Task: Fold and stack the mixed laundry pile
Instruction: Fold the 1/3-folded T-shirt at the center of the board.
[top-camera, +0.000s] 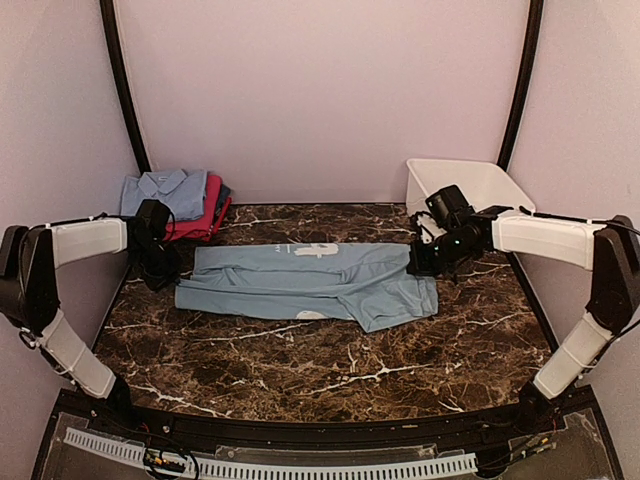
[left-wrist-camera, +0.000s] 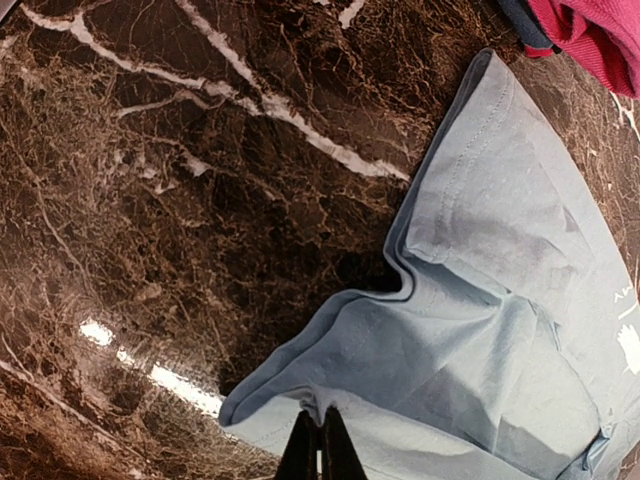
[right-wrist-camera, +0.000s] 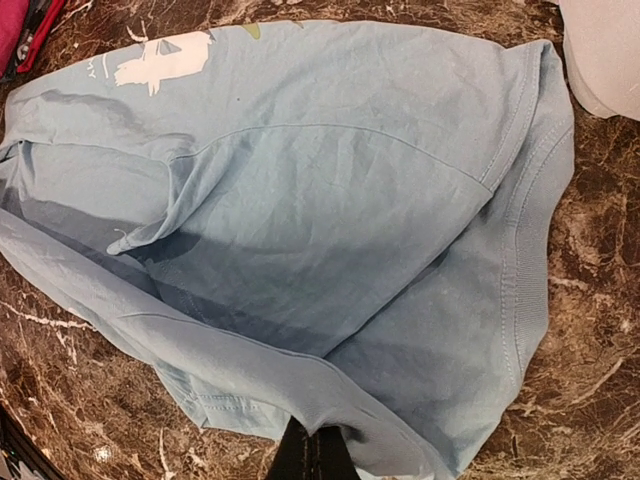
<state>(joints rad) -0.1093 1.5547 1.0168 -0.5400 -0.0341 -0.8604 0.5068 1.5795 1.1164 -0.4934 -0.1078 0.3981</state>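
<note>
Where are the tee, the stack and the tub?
tee (top-camera: 300, 278): top view, middle of its body.
stack (top-camera: 165, 190): top view, blue shirt on top.
tub (top-camera: 466, 173): top view, inner back wall.

Your overhead view is softly, evenly lit from above; the arms throw only faint shadows on the marble tabletop (top-camera: 300, 350). In your left wrist view a white streak of glare sits on the marble, and the left gripper (left-wrist-camera: 320, 452) looks dark and soft-edged. Your right wrist view is sharp; folds in the pale blue tee (right-wrist-camera: 330, 200) cast gentle shadows.
</note>
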